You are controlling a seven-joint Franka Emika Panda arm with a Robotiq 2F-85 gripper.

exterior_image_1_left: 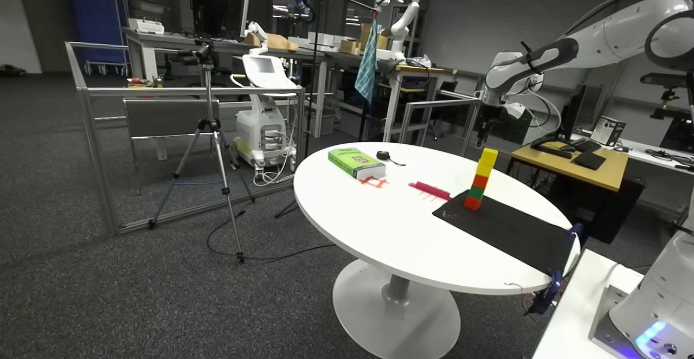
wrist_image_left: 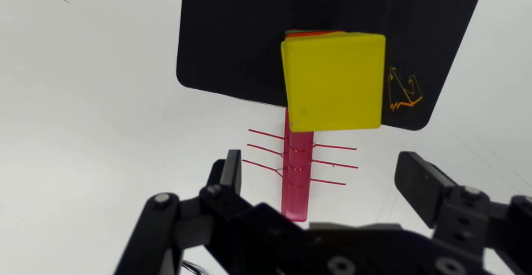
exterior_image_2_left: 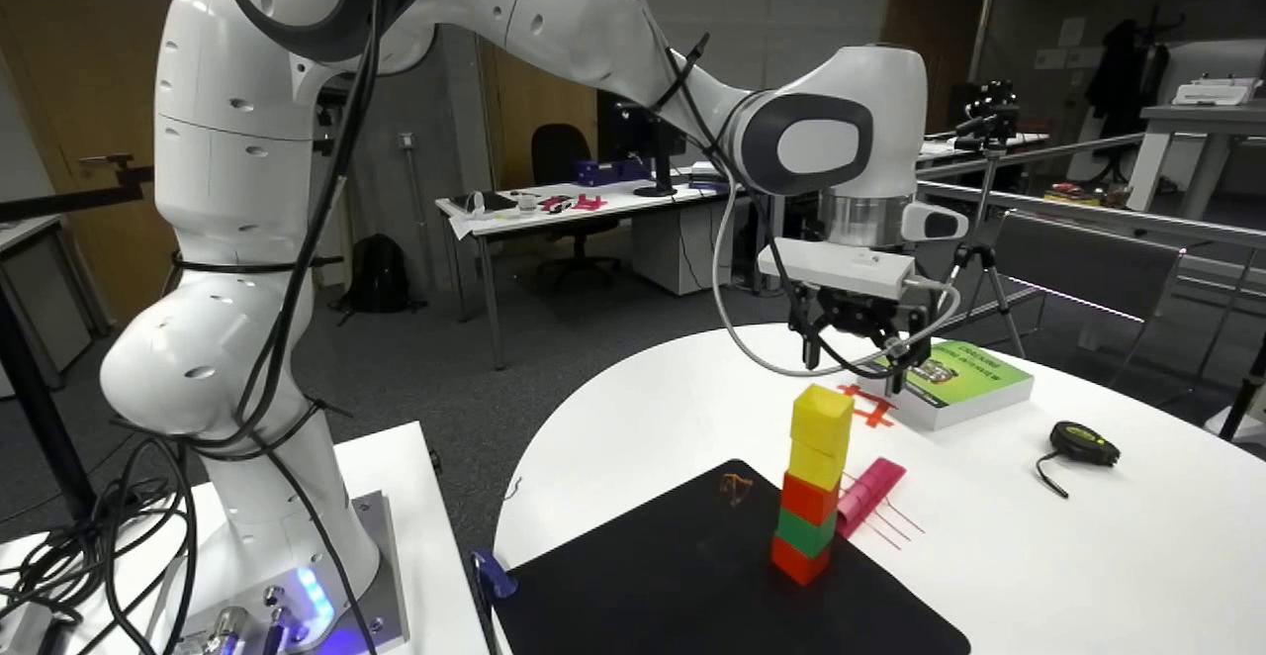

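Gripper (wrist_image_left: 322,173) hangs with jaws spread wide, only air between its pads, clear of the nearby block tower (exterior_image_2_left: 811,492). Five blocks, two yellow over red, green and red, stand slightly out of line on a black mat (exterior_image_2_left: 673,576). At the mat's edge, seen between the fingers in the wrist view, lies a pink strip (wrist_image_left: 298,175) flanked by thin red lines. Farther across the white round table (exterior_image_2_left: 633,427), a green book (exterior_image_2_left: 954,383) rests near a tape measure (exterior_image_2_left: 1083,444).
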